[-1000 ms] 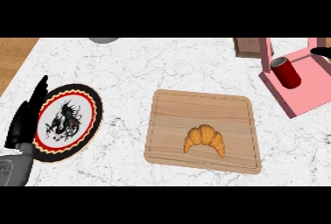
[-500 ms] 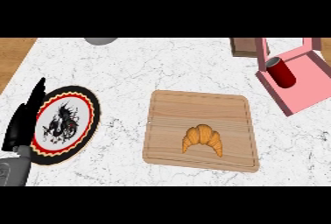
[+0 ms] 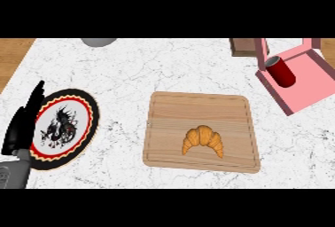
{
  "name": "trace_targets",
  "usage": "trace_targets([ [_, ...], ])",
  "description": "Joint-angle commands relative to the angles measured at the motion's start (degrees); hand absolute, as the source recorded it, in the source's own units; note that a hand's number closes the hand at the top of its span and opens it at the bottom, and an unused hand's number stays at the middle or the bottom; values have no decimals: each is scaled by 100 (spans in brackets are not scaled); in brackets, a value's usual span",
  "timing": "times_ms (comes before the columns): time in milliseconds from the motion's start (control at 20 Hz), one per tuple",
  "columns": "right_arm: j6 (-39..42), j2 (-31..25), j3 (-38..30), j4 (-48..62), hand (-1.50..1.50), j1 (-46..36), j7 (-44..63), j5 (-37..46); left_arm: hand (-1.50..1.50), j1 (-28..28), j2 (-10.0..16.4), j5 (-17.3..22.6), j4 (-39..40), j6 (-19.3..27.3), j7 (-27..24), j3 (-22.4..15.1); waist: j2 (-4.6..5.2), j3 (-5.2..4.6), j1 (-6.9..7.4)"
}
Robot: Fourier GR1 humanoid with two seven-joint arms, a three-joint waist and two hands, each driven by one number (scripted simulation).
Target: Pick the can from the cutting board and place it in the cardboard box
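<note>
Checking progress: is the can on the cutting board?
No, the can lies inside the pink box, and only a croissant sits on the cutting board.

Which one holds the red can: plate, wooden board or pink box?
The pink box at the upper right: the red can lies inside it. The wooden board bears only a croissant; the plate shows just its pattern.

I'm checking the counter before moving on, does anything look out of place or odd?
Nothing is spilled or damaged. The red can lies tilted in the pink box, which sits askew at the far right. The cutting board holds only a croissant. The open left hand overlaps the plate's left edge.
</note>
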Motion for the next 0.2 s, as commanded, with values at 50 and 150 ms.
trace_targets([
  [50,587,-424,52,-41,-150,498,-248,55,0,-67,50,48,48,-53,39,63,-15,4,-31],
  [150,626,-337,101,-18,-150,679,-398,108,0,112,-3,-38,88,17,-223,5,2,9,19],
])
